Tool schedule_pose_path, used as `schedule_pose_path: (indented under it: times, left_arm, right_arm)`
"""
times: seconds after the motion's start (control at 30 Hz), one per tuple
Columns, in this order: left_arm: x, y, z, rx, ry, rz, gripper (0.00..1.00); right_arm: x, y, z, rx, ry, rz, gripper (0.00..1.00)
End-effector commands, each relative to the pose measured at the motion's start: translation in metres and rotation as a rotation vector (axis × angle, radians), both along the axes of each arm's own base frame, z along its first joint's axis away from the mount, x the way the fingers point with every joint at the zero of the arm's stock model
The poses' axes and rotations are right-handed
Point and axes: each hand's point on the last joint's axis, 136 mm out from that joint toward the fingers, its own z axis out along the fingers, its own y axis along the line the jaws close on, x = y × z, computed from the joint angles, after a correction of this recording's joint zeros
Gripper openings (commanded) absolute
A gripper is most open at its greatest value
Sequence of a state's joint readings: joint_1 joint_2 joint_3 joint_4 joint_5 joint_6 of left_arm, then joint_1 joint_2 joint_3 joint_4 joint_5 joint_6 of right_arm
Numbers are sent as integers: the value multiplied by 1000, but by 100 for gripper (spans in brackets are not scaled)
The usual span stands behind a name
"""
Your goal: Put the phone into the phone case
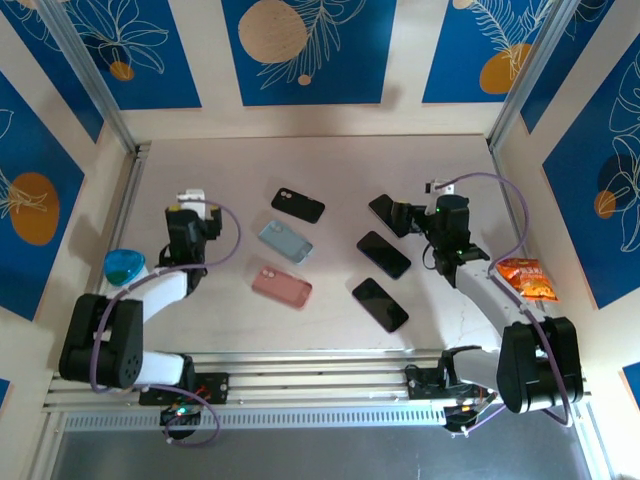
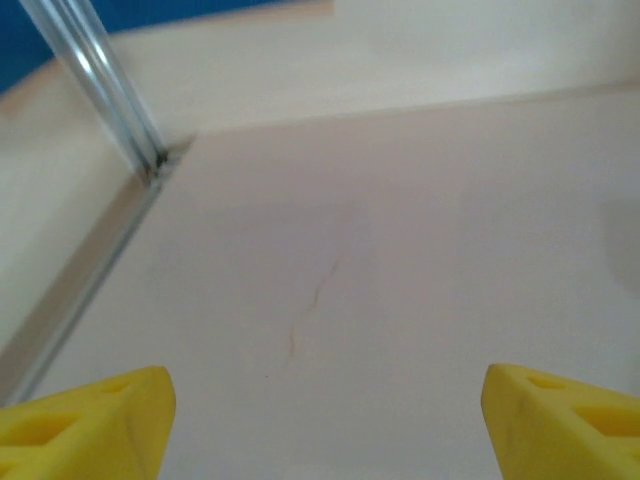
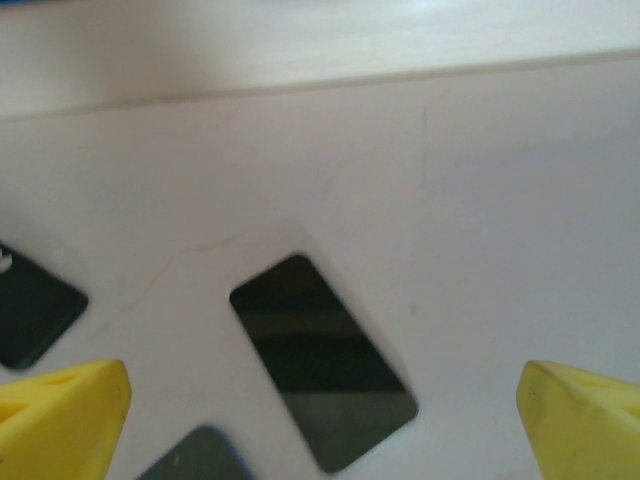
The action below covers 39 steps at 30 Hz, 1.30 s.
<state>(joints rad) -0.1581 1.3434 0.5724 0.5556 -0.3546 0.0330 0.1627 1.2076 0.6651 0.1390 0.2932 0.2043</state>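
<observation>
Right fingers (image 3: 60, 415) wide above phone (image 3: 322, 360), bare table (image 3: 500, 200) beyond

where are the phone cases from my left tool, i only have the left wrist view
observer: To the right of the left tool, three in a cluster. The black case is farthest out, the light blue case is in the middle, and the pink case is nearest the arm bases.
operator: and the phones
observer: Further right, three dark ones lie in a row: far phone, middle phone, near phone.
operator: is the right arm on one
observer: The right tool is over the far phone, jaws wide open, nothing held.
</observation>
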Motion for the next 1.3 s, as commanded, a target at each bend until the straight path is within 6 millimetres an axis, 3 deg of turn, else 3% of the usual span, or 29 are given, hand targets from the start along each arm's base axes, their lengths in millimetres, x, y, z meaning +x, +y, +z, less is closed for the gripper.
schedule_pose_path:
  times: [0.0,0.13,0.47,0.7,1.0,1.27]
  left_arm:
    - [-11,-8,6,-59,86,7,81]
    - [-14,-32,18,-224,103,-62,81]
    - [-33,-92,9,-369,257,-226,85]
    - [-39,-103,2,-396,281,-249,87]
    - [-34,-108,3,-387,291,-259,88]
    - [-28,-109,3,-369,299,-258,88]
  right_arm:
    - [-21,8,-35,5,222,-15,99]
    - [-31,20,-56,27,372,14,97]
    - [-44,43,-91,81,600,40,98]
    - [-43,51,-110,106,692,40,98]
    - [-28,55,-126,90,753,45,98]
    - [-29,63,-139,100,842,56,97]
